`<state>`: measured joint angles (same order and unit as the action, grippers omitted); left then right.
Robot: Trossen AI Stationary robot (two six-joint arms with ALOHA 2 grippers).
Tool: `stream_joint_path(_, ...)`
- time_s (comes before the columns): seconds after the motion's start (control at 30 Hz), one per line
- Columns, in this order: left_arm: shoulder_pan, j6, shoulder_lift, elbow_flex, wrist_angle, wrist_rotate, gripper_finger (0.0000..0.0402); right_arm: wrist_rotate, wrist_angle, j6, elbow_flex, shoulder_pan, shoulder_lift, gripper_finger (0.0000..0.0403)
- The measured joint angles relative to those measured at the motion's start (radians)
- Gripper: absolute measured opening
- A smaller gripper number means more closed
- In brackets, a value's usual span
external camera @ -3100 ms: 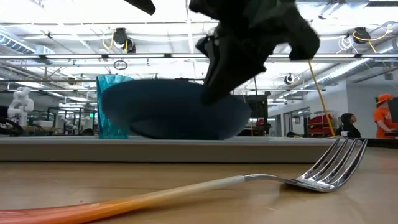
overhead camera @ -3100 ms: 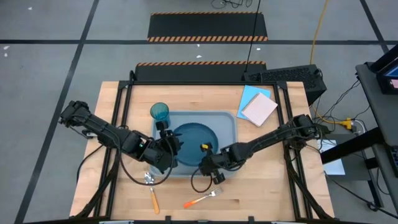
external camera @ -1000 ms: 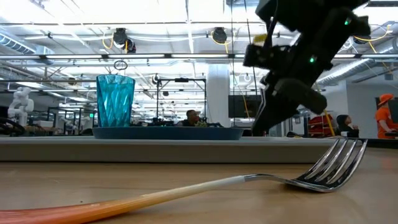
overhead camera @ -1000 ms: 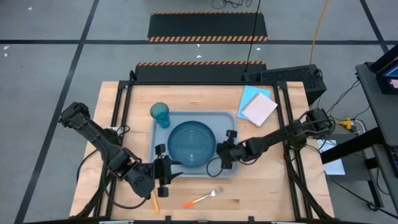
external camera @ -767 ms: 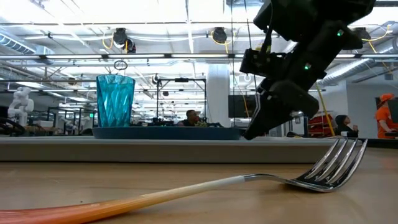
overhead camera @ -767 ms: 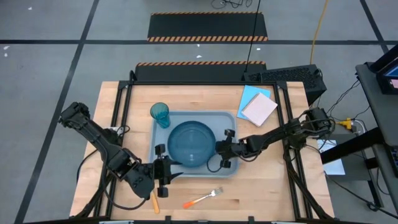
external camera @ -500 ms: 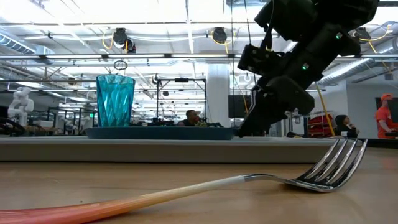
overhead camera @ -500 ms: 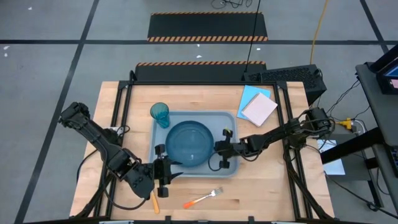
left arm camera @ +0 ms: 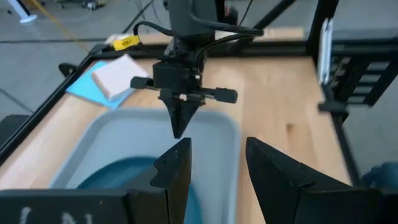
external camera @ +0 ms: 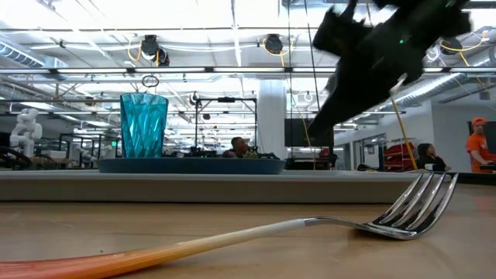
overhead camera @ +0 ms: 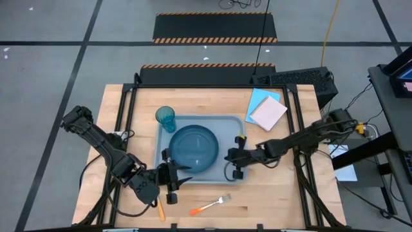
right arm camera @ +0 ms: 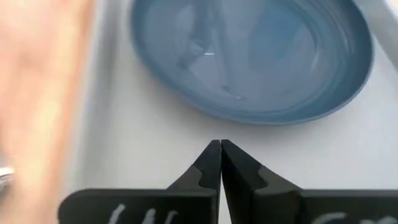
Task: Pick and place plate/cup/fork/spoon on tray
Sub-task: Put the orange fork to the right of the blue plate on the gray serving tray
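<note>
Clenched tight on nothing, my right gripper (overhead camera: pixel 230 155) hung over the right end of the tray (overhead camera: pixel 236 124), fingers (right arm camera: pixel 214 163) pressed together and aimed at bare tray floor just beside the plate (overhead camera: pixel 191 149). That plate lay flat inside the tray, and the cup (overhead camera: pixel 165 118) stood at the tray's far left corner. My left gripper (overhead camera: pixel 179 179) sat at the tray's near edge with a gap between its fingers (left arm camera: pixel 177 163), gripping nothing I could make out.

The fork (overhead camera: pixel 210 206) rested on the table in front of the tray; an orange handle, probably the spoon (overhead camera: pixel 159 209), poked out under my left arm. I judged the real danger was crowding: both arms near that front edge could collide, or a low sweep could nudge the fork away or shove the plate. Flat cutlery might also slip from a hasty pinch.
</note>
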<state>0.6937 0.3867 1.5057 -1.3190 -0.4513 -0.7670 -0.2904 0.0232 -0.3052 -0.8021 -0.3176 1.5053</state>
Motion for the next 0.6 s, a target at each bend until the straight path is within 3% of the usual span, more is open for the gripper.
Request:
stream_joint_path(0.27, -0.005, -0.098, 0.107, -0.062, 0.109, 0.020, 0.0157, -0.122, 0.122, -0.205, -0.001, -0.200, -0.094, 0.0004)
stream_joint_path(0.6, -0.003, -0.118, 0.305, -0.313, 0.053, 0.068, 0.0157, -0.132, 0.154, -0.430, -0.001, -0.380, -0.098, 0.0004)
